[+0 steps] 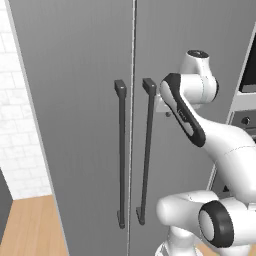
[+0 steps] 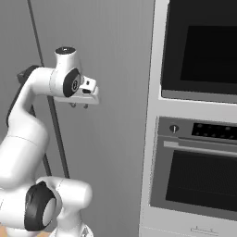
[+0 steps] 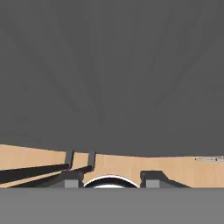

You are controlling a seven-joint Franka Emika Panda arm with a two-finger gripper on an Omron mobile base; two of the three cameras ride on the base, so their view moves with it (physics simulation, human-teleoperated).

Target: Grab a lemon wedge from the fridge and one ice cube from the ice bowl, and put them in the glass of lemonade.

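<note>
Facing fridge (image 1: 75,125): two doors, two handles (image 1: 121,150)

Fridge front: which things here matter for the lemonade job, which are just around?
Job:
- fridge, doors shut
- right door handle
- gripper, near the door

Just around:
- upper oven
- lower oven
- wood floor

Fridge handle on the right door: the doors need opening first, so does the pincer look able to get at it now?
Probably yes: the pincer hangs beside the right door handle with nothing between, both fridge doors shut.
</note>
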